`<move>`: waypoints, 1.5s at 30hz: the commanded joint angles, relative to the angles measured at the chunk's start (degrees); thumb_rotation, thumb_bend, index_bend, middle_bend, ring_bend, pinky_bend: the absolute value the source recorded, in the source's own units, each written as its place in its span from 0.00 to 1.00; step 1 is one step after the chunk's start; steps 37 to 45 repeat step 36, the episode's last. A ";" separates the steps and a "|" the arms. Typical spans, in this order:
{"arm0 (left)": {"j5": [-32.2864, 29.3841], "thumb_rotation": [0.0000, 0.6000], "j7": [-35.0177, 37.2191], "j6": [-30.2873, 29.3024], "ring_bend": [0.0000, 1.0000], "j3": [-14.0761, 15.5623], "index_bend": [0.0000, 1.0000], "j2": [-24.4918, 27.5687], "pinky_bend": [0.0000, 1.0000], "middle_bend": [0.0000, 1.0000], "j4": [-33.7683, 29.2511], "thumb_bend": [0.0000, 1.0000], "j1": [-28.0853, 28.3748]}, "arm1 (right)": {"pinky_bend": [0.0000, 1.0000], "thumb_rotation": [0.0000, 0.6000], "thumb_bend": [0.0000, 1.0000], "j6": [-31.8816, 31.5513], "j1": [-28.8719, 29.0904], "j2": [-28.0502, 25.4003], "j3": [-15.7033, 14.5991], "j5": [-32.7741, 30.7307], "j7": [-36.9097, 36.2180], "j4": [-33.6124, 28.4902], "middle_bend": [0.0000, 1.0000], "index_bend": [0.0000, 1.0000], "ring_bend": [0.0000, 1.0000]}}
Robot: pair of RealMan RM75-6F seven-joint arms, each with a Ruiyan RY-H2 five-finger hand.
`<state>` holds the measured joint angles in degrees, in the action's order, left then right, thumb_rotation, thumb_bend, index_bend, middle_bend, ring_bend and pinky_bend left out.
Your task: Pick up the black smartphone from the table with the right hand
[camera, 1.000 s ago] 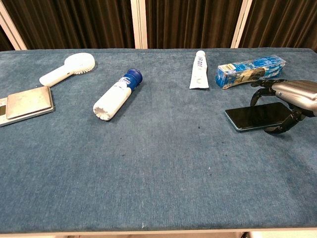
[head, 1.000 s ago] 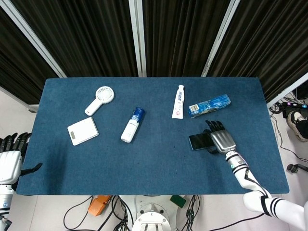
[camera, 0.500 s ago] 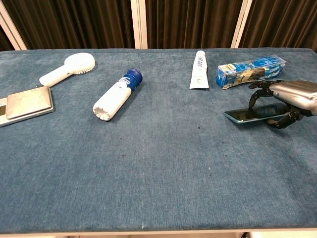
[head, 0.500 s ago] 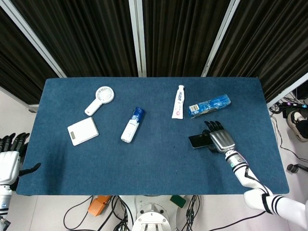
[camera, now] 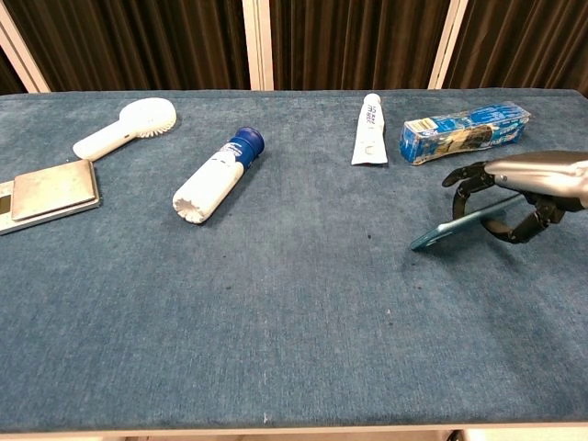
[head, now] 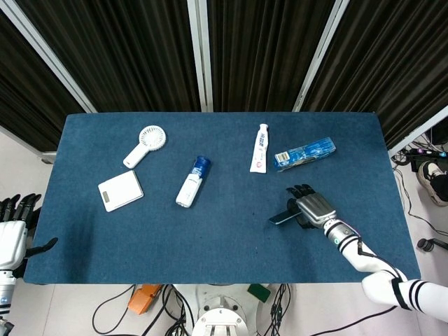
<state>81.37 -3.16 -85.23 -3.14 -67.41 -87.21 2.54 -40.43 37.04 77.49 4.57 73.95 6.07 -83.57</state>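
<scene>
The right hand (camera: 514,197) grasps the black smartphone (camera: 457,230) over the right part of the blue desk (camera: 294,322). In the chest view the fingers (camera: 464,176) curl over the phone's far edge and the thumb sits under its near edge. The phone is tilted: its right end is up in the hand, while its left end slopes down toward the cloth. Whether that low corner touches the desk cannot be told. The head view shows the same hand (head: 310,208) with the phone (head: 281,216) poking out to its left.

Just beyond the hand, toward the far side, lies a blue toothpaste box (camera: 466,129), close to the fingers but apart from them. Left of the box lies a white tube (camera: 369,129), its cap pointing away. Nothing lies between the phone and the near edge of the desk.

Further left, well apart from the hand, a white bottle with a blue cap (camera: 219,175) lies on its side near the middle. A white handheld fan (camera: 127,128) lies at the far left, and a flat white scale (camera: 48,192) sits nearer, at the left edge.

The left hand (head: 12,227) hangs off the left end of the desk, released, its fingers spread and holding nothing.
</scene>
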 commanded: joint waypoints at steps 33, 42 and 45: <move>1.42 1.00 -0.22 -1.31 0.05 -0.40 0.10 -0.40 0.00 0.09 -1.01 0.13 0.25 | 0.00 1.00 0.40 -43.64 -21.23 -13.62 -2.98 6.64 1.88 -14.52 0.13 0.12 0.00; 1.45 1.00 -0.63 -1.06 0.05 -0.39 0.10 -0.45 0.00 0.09 -1.23 0.13 0.45 | 0.00 1.00 0.40 -44.63 -23.20 -14.67 -3.56 6.92 -0.12 -14.88 0.13 0.12 0.00; 1.45 1.00 -0.63 -1.06 0.05 -0.39 0.10 -0.45 0.00 0.09 -1.23 0.13 0.45 | 0.00 1.00 0.40 -44.63 -23.20 -14.67 -3.56 6.92 -0.12 -14.88 0.13 0.12 0.00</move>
